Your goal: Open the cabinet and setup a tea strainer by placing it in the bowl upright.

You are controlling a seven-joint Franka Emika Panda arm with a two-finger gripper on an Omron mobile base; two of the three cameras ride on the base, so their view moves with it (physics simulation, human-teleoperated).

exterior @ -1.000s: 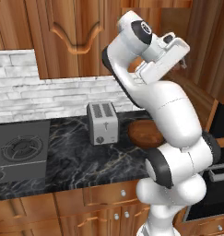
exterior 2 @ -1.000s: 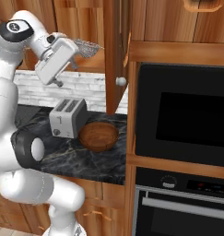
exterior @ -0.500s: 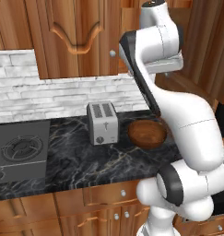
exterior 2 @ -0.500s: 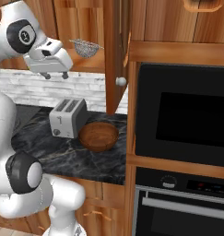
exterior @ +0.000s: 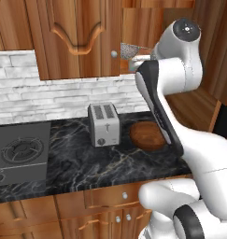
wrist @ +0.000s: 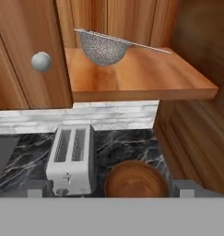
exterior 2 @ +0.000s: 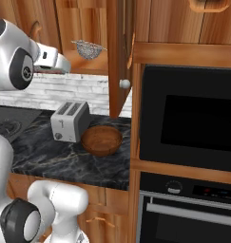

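From the left, the strainer (exterior: 129,49) sits on the open cabinet's (exterior: 77,37) shelf; from the right, the bowl (exterior 2: 101,140) lies near the counter's (exterior 2: 64,159) right edge; hand view shows jaws wide, holding nothing.

Tea strainer (exterior: 129,49) in plain view from the right and in hand view; claw fingertips mostly cut off.

White glossy arm (exterior: 180,65), rounded bulbous links, dark grey/black joint bands, round dark end cap on top joint housing.
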